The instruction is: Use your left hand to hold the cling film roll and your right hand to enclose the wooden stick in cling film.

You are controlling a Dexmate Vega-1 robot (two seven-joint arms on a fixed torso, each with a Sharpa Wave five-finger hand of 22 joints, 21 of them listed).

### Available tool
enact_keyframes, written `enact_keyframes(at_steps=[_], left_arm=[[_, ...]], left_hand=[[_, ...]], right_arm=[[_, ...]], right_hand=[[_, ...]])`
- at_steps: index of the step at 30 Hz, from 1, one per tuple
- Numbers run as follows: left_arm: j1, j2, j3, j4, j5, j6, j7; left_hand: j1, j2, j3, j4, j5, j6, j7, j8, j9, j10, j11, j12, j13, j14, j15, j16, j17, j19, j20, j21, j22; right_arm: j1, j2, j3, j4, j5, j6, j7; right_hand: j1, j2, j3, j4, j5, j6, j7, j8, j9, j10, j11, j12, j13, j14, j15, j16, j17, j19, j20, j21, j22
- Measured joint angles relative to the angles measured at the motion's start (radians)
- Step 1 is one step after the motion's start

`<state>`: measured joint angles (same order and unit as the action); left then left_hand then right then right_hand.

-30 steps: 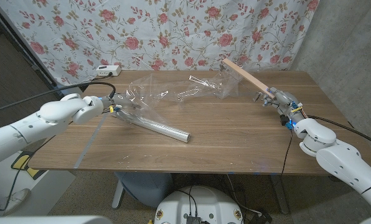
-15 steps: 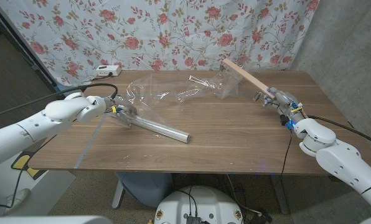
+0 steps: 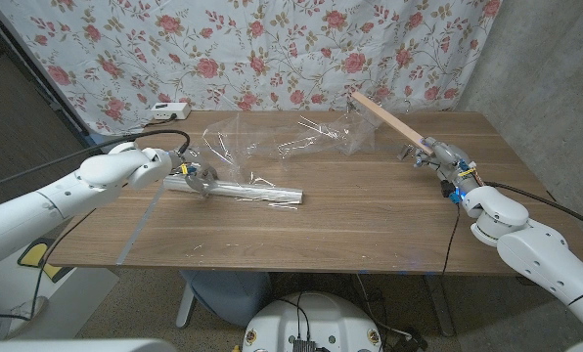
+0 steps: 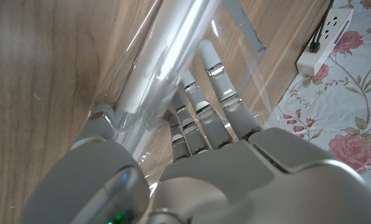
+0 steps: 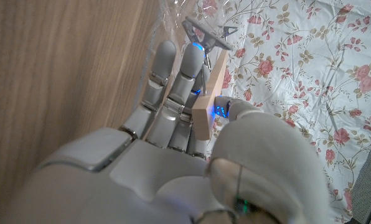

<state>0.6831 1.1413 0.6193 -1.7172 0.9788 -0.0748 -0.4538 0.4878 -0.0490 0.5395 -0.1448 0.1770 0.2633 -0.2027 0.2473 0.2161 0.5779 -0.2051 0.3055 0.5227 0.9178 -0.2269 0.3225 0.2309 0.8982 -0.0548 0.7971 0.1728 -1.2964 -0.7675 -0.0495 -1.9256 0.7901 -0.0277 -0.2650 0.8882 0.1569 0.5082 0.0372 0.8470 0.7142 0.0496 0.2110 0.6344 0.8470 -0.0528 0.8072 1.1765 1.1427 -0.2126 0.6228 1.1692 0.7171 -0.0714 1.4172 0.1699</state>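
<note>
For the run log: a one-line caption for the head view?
Left hand holds cling film roll; right hand raises wooden stick.

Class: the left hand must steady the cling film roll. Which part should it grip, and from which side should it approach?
Grip the cling film roll at its left end, coming in from the robot's left, as the left hand does. The roll lies flat across the table, and film runs from it toward the wooden stick, so that end is free.

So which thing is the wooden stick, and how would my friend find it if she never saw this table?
Start at the wooden table and look to its far right side, in front of the flowery curtain. There the right hand holds up a flat, pale wooden stick, tilted above the table. Its far end meets crinkly clear cling film; the cling film roll is shiny and lies flat instead.
</note>
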Motion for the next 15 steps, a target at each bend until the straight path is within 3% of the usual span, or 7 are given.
enact_keyframes(at_steps=[6,9,12,15], left_arm=[[-0.002,-0.005,0.003,0.001,-0.009,0.000,-0.008],[-0.004,-0.008,0.006,0.000,-0.010,-0.001,-0.007],[-0.004,-0.009,0.007,-0.001,-0.013,-0.001,0.005],[0.004,-0.004,0.005,-0.007,-0.022,-0.001,0.017]], left_hand=[[0.000,0.000,0.011,-0.003,0.000,-0.046,-0.005,-0.032,0.011,0.008,-0.002,0.021,0.023,0.084,-0.002,0.019,0.020,0.061,-0.044,0.000,0.001],[0.000,0.000,0.014,-0.006,0.000,-0.121,-0.012,-0.057,0.002,0.005,0.001,0.022,0.038,0.090,-0.002,0.010,0.021,0.060,-0.042,-0.010,0.002],[-0.001,-0.001,0.022,-0.006,0.000,-0.186,-0.011,-0.061,-0.007,-0.044,0.008,0.018,0.050,-0.009,0.003,-0.049,0.022,-0.051,-0.001,-0.069,0.002],[-0.009,-0.018,0.014,0.002,0.000,-0.198,-0.006,-0.050,-0.012,-0.066,0.007,-0.015,0.049,-0.155,0.019,-0.107,0.013,-0.260,0.068,-0.171,0.002]], right_arm=[[-0.002,0.001,0.002,0.001,0.000,0.001,-0.001],[-0.003,0.001,0.003,0.001,-0.001,0.001,-0.003],[-0.004,0.001,0.003,0.001,-0.001,0.002,-0.003],[-0.006,0.001,0.004,0.001,-0.003,0.002,-0.004]], right_hand=[[0.000,0.000,0.000,0.000,0.000,0.000,0.000,0.000,0.000,0.000,0.000,0.000,0.000,-0.004,-0.001,0.001,0.000,0.000,0.000,0.000,0.000],[0.000,0.000,0.000,0.000,0.000,0.000,0.000,0.000,0.000,0.000,0.000,0.000,0.000,-0.004,-0.001,0.001,-0.001,0.000,0.000,0.000,0.000],[0.000,0.000,0.000,0.000,0.000,0.000,0.000,0.000,0.000,0.000,0.000,0.002,0.000,-0.004,-0.001,0.001,-0.003,0.000,0.000,0.000,0.000],[0.000,0.000,0.000,0.000,0.000,0.000,0.000,-0.001,0.000,0.000,0.000,0.002,0.000,-0.004,0.000,-0.002,0.000,0.000,0.000,0.000,0.000]])
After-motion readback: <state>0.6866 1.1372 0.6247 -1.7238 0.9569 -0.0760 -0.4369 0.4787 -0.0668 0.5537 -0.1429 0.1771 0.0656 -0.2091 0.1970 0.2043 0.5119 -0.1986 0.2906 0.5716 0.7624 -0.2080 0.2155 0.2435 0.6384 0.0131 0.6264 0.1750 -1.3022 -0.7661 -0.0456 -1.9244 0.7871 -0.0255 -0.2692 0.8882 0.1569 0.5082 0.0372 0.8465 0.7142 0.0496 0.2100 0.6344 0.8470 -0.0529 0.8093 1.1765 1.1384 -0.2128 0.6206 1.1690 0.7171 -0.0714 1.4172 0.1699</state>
